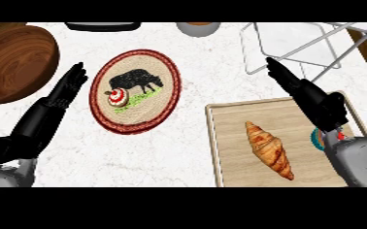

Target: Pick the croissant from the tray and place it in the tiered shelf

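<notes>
The croissant point(269, 149) lies mid-tray point(228, 140), nothing touching it. The right hand point(309, 97) hangs over the tray's far edge, fingers straight, and the left hand point(56, 102) rests open near the mat point(135, 91).

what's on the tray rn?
One croissant lies on the wooden tray, untouched. The right hand and forearm cross over the tray's right side, so that strip is covered; something teal peeks out beside the arm, unidentifiable.

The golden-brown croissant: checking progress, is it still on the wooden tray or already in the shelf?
On the tray. The golden-brown croissant lies flat on the light wooden tray, apart from the white wire tiered shelf.
</notes>
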{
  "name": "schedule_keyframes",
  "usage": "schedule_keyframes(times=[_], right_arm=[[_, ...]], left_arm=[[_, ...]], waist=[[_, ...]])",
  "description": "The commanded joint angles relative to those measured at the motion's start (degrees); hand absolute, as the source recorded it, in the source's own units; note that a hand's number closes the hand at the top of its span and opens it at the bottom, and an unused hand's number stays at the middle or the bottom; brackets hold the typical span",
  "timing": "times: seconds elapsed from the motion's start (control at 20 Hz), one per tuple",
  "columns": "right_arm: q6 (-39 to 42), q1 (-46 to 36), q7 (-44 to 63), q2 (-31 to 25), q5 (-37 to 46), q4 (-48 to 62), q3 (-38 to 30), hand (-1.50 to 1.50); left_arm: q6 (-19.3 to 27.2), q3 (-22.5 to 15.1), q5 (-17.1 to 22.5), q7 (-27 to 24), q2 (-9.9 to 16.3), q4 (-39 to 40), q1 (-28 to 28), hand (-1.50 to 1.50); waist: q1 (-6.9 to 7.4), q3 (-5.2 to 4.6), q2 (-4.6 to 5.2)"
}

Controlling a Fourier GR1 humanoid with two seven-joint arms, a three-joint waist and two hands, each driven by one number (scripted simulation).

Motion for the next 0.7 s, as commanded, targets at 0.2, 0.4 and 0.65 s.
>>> schedule_keyframes(times=[0.2, 0.4, 0.65], right_arm=[[1.1, -6.9, -9.2, -12.6, 6.0, -10.4, -9.4, 1.5], [-5.5, -1.4, -4.7, -19.2, 18.1, -1.8, -11.0, 1.5], [1.4, 7.4, -16.3, -19.2, 13.6, -5.1, -14.6, -1.5]], left_arm=[[6.1, 2.9, 6.1, 10.4, -5.2, 11.8, 8.1, 0.0], [8.1, 2.0, 8.8, 15.5, -9.7, 14.6, 7.8, 0.0], [5.4, 4.7, 9.7, 18.4, -8.6, 16.7, 5.4, 0.0]], waist=[[-2.61, -0.13, -0.89], [-2.9, 0.02, 0.02], [-1.46, 0.05, -0.4]])
